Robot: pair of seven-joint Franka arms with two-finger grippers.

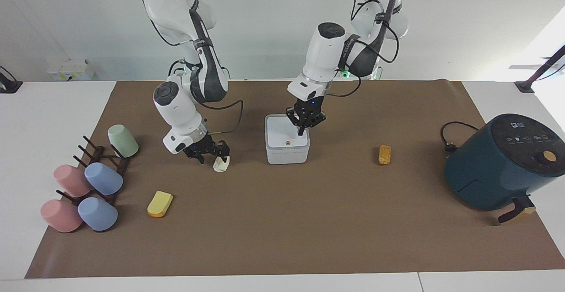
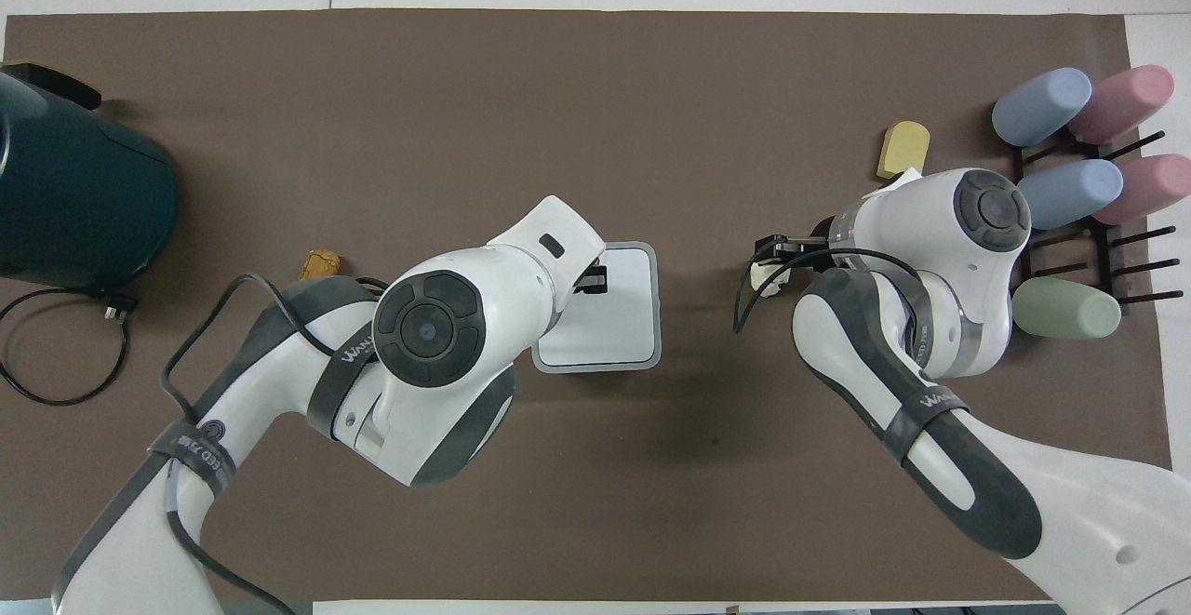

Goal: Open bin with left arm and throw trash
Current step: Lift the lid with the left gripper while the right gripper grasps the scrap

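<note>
**Two arms lowered at bin and scrap: holdings by size**

While the lid is not yet lifted, entries run from the largest downward.

Counter: brown mat, carrying all listed items.

Air fryer: dark teal, at the left arm's end of the counter, cord trailing; no part in the task.

Cup rack: dark pegs with five pastel cups, at the right arm's end; likewise idle.

Bin: white square box, mid-counter, lid down, brass dot on the lid edge away from the robots.

Left gripper: over the bin's lid on the side away from the robots, fingers drawn close together with nothing between them, seemingly placed to press or hook the lid; contact cannot be confirmed.

Right gripper: low at the wrinkly off-white lump, fingers spread about it, apparently poised to take it while the bin is being opened; not yet gripped as far as can be judged.

Yellow wedge: orange-edged, near the cups, farther from the robots than the lump, untouched.

Bread-like chunk: golden-brown, between bin and air fryer, untouched.
</note>
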